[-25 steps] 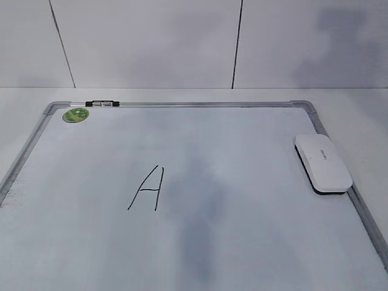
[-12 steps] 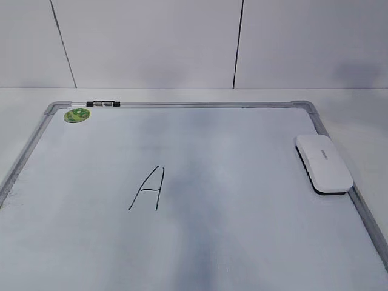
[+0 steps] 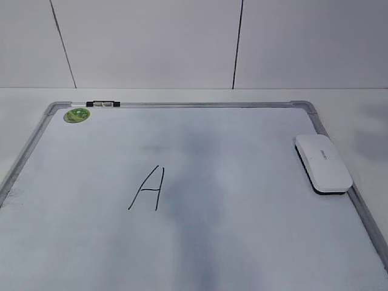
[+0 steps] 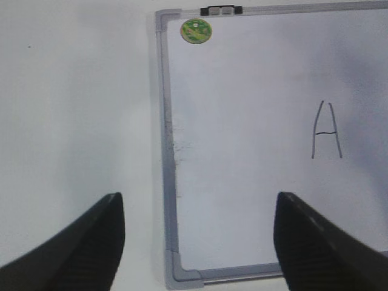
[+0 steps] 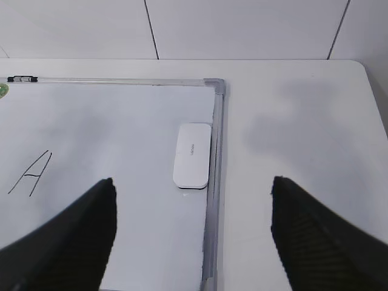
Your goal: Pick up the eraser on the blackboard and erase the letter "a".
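The white eraser [image 3: 323, 163] lies flat on the whiteboard [image 3: 242, 182], against its right frame; it also shows in the right wrist view [image 5: 193, 156]. A tall capital "A" [image 3: 147, 189] is written left of the board's middle. No small letter "a" shows in any view. Neither gripper shows in the exterior view. My left gripper [image 4: 197, 206] is open and empty above the board's near left corner. My right gripper [image 5: 192, 182] is open and empty, high above the board's right frame, with the eraser just beyond its jaws.
A round green sticker [image 3: 76, 114] sits in the board's far left corner, with a small black-and-silver clip [image 3: 102, 104] on the far frame beside it. White table surrounds the board [image 5: 303, 151]. A tiled wall stands behind.
The soft shadows on the board and on the wall at the far right have shifted and faded. The eraser, the board and the capital "A" have not moved.
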You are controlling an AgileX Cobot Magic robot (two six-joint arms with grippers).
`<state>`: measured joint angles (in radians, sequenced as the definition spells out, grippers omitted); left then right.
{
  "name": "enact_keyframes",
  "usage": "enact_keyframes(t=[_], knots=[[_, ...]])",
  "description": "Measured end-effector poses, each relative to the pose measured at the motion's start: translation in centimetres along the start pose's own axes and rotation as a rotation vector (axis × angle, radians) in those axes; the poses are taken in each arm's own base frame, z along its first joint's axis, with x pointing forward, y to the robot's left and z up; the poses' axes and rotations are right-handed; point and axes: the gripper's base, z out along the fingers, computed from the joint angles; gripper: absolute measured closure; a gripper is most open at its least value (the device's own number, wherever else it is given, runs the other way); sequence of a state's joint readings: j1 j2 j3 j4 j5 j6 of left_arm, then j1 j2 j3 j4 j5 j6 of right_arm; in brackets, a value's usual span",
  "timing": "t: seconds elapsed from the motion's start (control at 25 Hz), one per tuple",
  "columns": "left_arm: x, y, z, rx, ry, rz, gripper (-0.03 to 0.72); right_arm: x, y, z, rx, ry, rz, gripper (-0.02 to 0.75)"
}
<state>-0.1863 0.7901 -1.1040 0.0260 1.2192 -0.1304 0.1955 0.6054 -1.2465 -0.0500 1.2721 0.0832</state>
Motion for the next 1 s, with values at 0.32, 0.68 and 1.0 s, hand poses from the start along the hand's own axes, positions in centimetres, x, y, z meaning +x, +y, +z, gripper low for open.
enact_keyframes(t=[0.32, 0.68, 1.0], knots=[[1.8, -0.6, -2.5, 0.105, -0.035, -0.029, 0.115, 4.2, -0.3, -1.5, -0.011, -0.035, 0.004, 0.135], [3.7, -0.4, -5.2, 0.134, -0.131, -0.018, 0.115, 8.1, -0.1, -0.5, -0.048, 0.005, 0.015, 0.142], [7.9, 0.1, -4.8, 0.136, -0.144, -0.018, 0.115, 10.3, 0.1, 1.0, -0.076, 0.063, 0.026, 0.145]])
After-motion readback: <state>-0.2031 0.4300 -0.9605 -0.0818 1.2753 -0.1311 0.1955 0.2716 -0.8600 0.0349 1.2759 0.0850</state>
